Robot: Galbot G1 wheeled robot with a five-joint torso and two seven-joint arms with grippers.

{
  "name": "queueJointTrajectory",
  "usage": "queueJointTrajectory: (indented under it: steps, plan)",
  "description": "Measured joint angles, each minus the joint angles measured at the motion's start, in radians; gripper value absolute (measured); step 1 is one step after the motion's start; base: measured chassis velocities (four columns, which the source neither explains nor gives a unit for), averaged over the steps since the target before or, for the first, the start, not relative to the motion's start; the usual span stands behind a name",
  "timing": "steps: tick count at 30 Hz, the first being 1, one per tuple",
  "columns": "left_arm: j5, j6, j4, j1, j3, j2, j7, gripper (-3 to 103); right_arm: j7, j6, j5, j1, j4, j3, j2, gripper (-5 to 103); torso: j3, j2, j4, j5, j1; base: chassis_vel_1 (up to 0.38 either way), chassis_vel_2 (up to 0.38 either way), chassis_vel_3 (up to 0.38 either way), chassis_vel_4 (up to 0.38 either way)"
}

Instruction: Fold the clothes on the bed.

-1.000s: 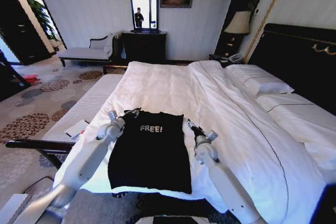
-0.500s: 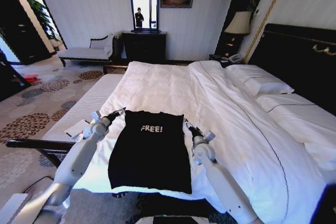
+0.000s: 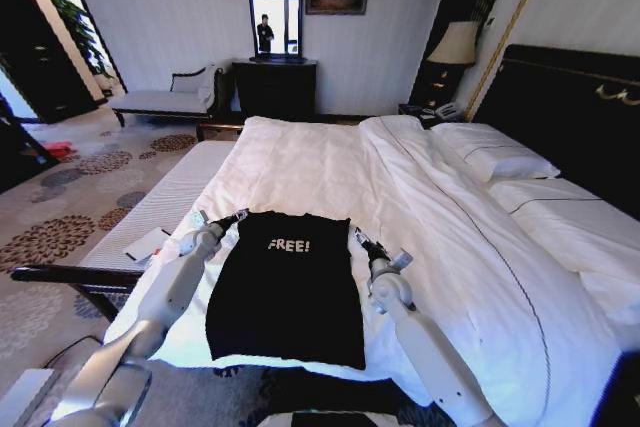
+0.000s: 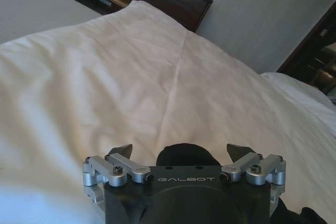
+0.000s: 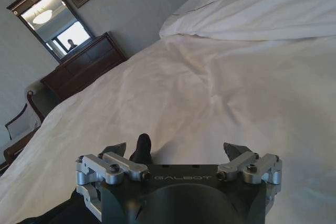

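- Black T-shirt [image 3: 285, 287] laid flat on the white duvet of the bed [image 3: 330, 162] at the near foot edge, sleeves already tucked in to leave a narrow rectangle.
- Long axis running 12 to 6 in the head view: collar end with the white lettering [image 3: 288, 245] at 12, hem at 6, overhanging the near edge slightly.
- Left hand [image 3: 236, 215] posted just beside the collar-end corner, at 9 o'clock from the lettering; fingers spread wide and holding nothing, with dark cloth [image 4: 184, 156] showing between them in the left wrist view.
- Right hand [image 3: 357, 238] posted just beside the opposite collar-end corner, at 3 o'clock from the lettering; likewise spread wide and empty, a dark tip of cloth [image 5: 140, 148] visible near one finger in the right wrist view.
- Both hands about equally near their corners, flanking the short top edge symmetrically; neither closed on fabric.
- Judgement: sleeve folds complete, lengthwise fold outstanding. Next move hinging on the 9-to-3 axis, with collar corners to be carried toward the hem at 6.
- Risk noted: thin cotton on soft duvet, pinch liable to gather bedding.
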Motion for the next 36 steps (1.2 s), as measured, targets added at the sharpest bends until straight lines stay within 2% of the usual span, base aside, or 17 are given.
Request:
queueJointTrajectory:
  steps: [4,5,6,10,12,14,17,20,21,24,26,30,33,34,36]
  plan:
    - [0.014,-0.004,0.031,-0.017,0.006,-0.017,0.010,98,0.000,0.000,0.000,0.003,-0.005,0.000,0.001,100,0.000,0.000,0.0002,0.0000,0.000,0.000,0.000,0.000,0.000]
    - [0.020,-0.004,0.037,-0.018,0.006,-0.022,0.012,93,0.000,0.000,0.000,0.004,-0.006,0.000,0.001,100,0.000,0.000,0.0002,-0.0001,0.000,0.000,0.000,0.000,0.000]
    - [0.020,-0.004,0.037,-0.018,0.006,-0.022,0.012,93,0.000,0.000,0.000,0.004,-0.006,0.000,0.001,100,0.000,0.000,0.0002,-0.0001,0.000,0.000,0.000,0.000,0.000]
    - [0.033,-0.010,0.051,-0.022,0.003,-0.036,0.017,72,0.001,0.000,0.001,0.005,-0.006,0.000,0.000,100,0.000,0.000,0.0001,-0.0001,0.000,0.000,0.000,0.000,0.000]
    - [0.033,-0.012,0.052,-0.022,0.002,-0.037,0.017,72,0.002,0.000,0.001,0.005,-0.006,0.000,0.000,100,0.000,0.000,0.0001,-0.0001,0.000,0.000,0.000,0.000,0.000]
    - [0.035,-0.016,0.053,-0.027,-0.001,-0.038,0.018,61,0.002,0.000,0.001,0.004,-0.006,0.000,-0.001,100,0.000,0.000,0.0002,-0.0002,0.000,0.000,0.000,0.000,0.000]
    - [0.035,-0.018,0.055,-0.032,-0.003,-0.037,0.019,56,0.002,0.000,0.001,0.003,-0.006,0.000,-0.001,100,0.000,0.000,0.0002,-0.0002,0.000,0.000,0.000,0.000,0.000]
    - [0.035,-0.021,0.070,-0.061,-0.003,-0.026,0.025,39,0.002,0.000,0.000,0.000,-0.005,0.001,0.000,100,0.000,0.000,0.0002,-0.0002,0.000,0.000,0.000,0.000,0.000]
    - [0.035,-0.021,0.070,-0.061,-0.003,-0.026,0.025,39,0.002,0.000,0.000,0.000,-0.005,0.001,0.000,100,0.000,0.000,0.0002,-0.0002,0.000,0.000,0.000,0.000,0.000]
    - [0.049,-0.023,0.102,-0.092,0.016,-0.017,0.033,23,0.003,0.000,-0.001,-0.001,-0.004,0.000,0.003,100,0.000,0.000,0.0002,-0.0002,0.000,0.000,0.000,0.000,0.000]
    - [0.053,-0.024,0.110,-0.098,0.021,-0.016,0.034,23,0.003,0.000,-0.001,-0.001,-0.003,0.000,0.003,100,0.000,0.000,0.0001,-0.0001,0.000,0.000,0.000,0.000,0.000]
    - [0.058,-0.023,0.111,-0.105,0.026,-0.014,0.037,3,0.003,0.000,-0.001,-0.003,0.002,0.004,-0.002,100,0.000,0.000,0.0001,-0.0003,0.000,0.000,0.000,0.000,0.000]
    - [0.045,-0.020,0.078,-0.088,0.017,-0.008,0.038,-1,0.003,0.000,-0.001,-0.005,0.002,0.008,-0.007,100,0.000,0.000,-0.0001,-0.0002,0.000,0.000,0.000,0.000,0.000]
    - [0.036,-0.017,0.065,-0.078,0.010,-0.006,0.038,3,0.003,0.000,-0.001,-0.006,0.002,0.010,-0.008,100,0.000,0.000,-0.0001,-0.0002,0.000,0.000,0.000,0.000,0.000]
    - [0.028,-0.014,0.055,-0.071,0.004,-0.006,0.037,3,0.003,0.000,-0.001,-0.006,0.002,0.010,-0.009,100,0.000,0.000,0.0000,-0.0002,0.000,0.000,0.000,0.000,0.000]
